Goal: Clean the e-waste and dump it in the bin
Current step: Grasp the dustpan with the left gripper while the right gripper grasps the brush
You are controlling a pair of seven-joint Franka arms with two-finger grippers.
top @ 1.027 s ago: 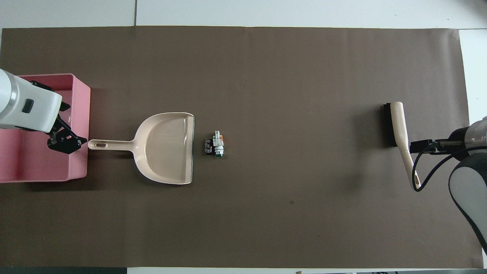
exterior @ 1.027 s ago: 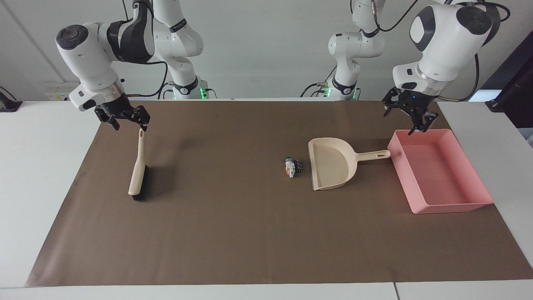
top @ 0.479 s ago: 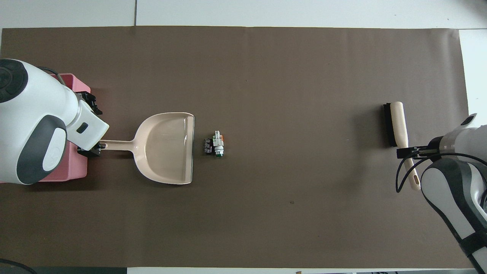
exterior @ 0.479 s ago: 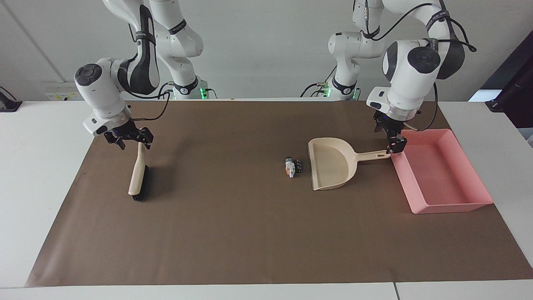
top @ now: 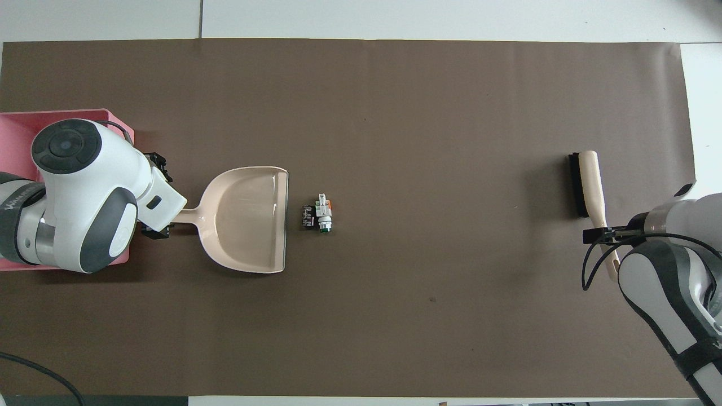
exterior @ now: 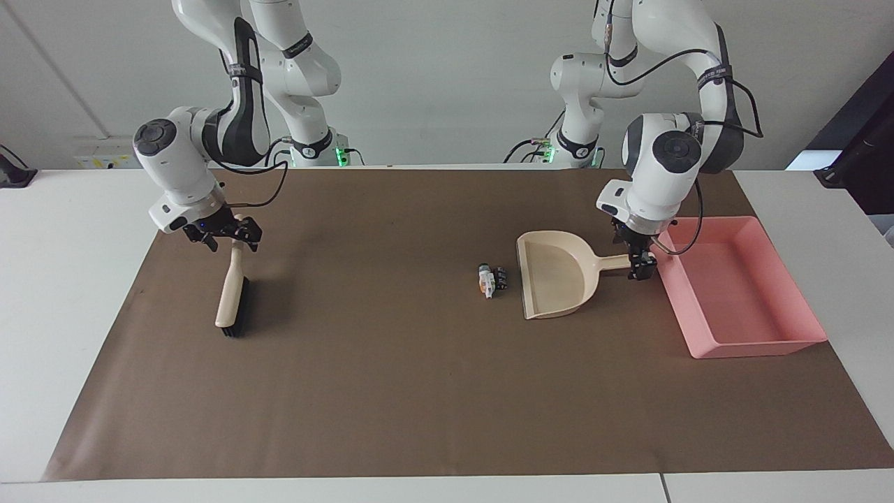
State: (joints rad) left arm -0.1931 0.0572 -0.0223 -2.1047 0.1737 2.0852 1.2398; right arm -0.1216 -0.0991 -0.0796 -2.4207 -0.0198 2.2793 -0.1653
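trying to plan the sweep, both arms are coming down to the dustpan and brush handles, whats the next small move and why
Probably lower both pincers further. The left pincer is above the dustpan handle's end beside the bin, and the right pincer is at the brush handle's top, both seemingly open. The e-waste lies just off the pan's open edge, so nothing can be swept until both tools are held.

You've got a white tabletop [exterior: 70,279] with a brown mat [exterior: 419,391] over it; sitting on the mat are brush [exterior: 231,297], dustpan [exterior: 555,283], e-waste [exterior: 491,279], pink bin [exterior: 733,293].
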